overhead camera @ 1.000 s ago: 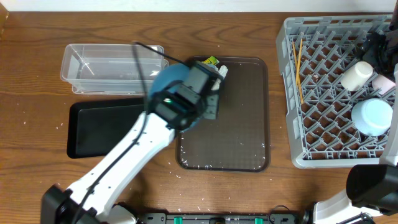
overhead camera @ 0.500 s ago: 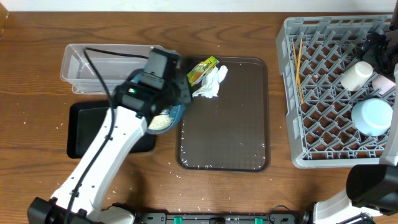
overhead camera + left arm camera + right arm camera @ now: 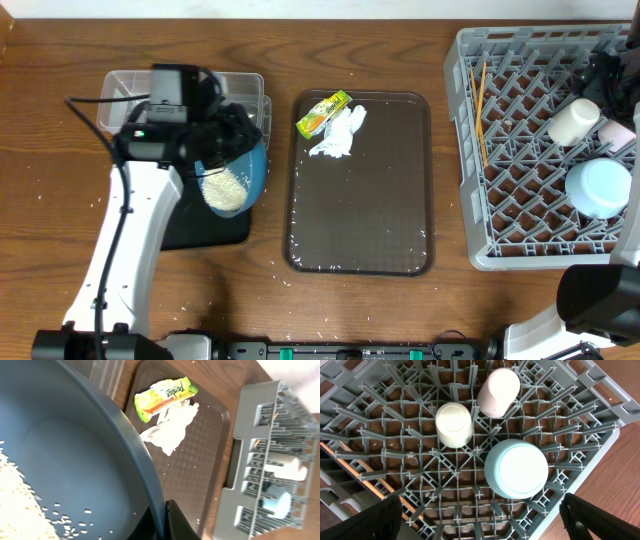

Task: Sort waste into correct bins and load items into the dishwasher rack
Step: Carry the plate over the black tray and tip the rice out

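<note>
Swung leftward, the large dark-blue bowl (image 3: 240,170) of white rice (image 3: 225,188) hangs clenched in my left gripper (image 3: 161,522); my right gripper (image 3: 480,522) gapes; lettering on the yellow-green wrapper (image 3: 165,399) legible.

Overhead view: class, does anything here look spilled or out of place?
Yes. Stray rice grains lie scattered on the wooden table by the brown tray's near-left corner, outside any bin. The main heap sits in the dark-blue bowl.
</note>
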{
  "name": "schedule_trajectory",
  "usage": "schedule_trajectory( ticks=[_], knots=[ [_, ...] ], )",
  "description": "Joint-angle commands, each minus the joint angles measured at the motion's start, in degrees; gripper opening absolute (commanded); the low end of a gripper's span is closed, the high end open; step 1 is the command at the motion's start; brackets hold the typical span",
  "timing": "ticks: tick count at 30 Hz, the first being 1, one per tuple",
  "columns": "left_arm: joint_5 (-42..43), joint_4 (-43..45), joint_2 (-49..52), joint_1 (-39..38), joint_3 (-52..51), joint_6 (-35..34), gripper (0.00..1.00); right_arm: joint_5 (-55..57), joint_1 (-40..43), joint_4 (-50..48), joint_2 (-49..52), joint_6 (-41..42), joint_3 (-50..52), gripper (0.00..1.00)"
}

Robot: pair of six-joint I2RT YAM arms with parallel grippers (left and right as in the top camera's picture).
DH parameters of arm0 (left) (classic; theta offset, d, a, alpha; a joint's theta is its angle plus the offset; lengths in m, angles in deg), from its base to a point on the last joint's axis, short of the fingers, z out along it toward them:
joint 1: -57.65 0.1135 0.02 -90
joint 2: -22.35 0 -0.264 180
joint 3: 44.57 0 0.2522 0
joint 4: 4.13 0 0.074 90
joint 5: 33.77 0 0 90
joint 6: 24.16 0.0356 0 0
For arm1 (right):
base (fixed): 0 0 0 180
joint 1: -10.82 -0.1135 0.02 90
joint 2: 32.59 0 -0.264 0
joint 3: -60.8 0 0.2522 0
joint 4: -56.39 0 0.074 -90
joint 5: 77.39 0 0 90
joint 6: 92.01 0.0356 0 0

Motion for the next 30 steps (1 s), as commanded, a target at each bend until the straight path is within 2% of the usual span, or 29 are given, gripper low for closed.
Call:
schedule_trajectory(
  ticks=[1, 10, 19, 30],
  knots=[
    [7.50, -0.59, -0.85, 2.62, -0.48, 0.44, 0.06, 0.35, 0.37, 0.00, 0.13, 1.01, -0.13, 0.99],
    [17.20, -1.46, -0.85, 9.46, -0.48, 2.36, 0.06, 0.35, 0.37, 0.00, 0.13, 1.01, -0.13, 0.99],
    [32.63, -1.55, -0.83, 17.44, -1.33, 3.87, 0.06, 0.35, 0.37, 0.00, 0.13, 1.01, -0.13, 0.99],
    [37.18, -1.57, -0.83, 26.34, -5.46, 3.87, 0.06, 0.35, 0.37, 0.00, 0.13, 1.01, -0.13, 0.99]
  ],
)
